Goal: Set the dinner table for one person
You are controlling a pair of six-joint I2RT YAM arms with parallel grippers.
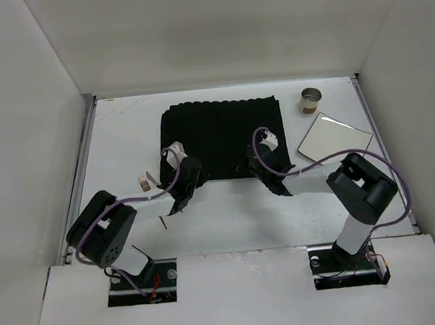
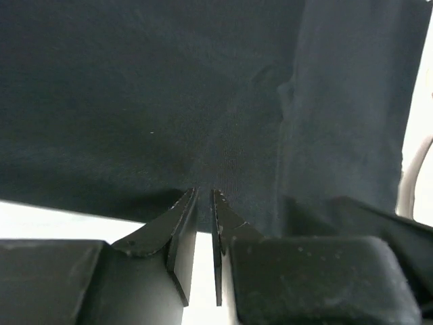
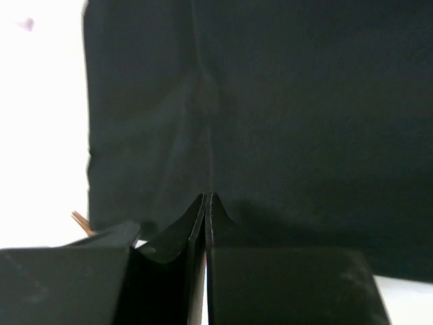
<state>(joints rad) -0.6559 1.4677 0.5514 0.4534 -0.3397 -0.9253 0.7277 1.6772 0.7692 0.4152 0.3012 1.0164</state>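
The white dinner table [image 1: 229, 214] carries a black cloth placemat [image 1: 223, 136] in the middle. My left gripper [image 1: 192, 181] is at the placemat's near left edge. My right gripper [image 1: 254, 167] is at its near right edge. In the left wrist view the left gripper [image 2: 205, 191] has its jaws a narrow gap apart with the placemat [image 2: 169, 101] edge between the tips. In the right wrist view the right gripper [image 3: 206, 195] has its jaws pressed together on the placemat [image 3: 270, 101], with a crease running up from the tips.
A white square plate [image 1: 334, 137] lies right of the placemat, with a small metal cup [image 1: 311, 100] behind it. A small brown-and-white item [image 1: 144, 184] and a short thin stick [image 1: 164, 222] lie near the left arm. White walls stand on three sides.
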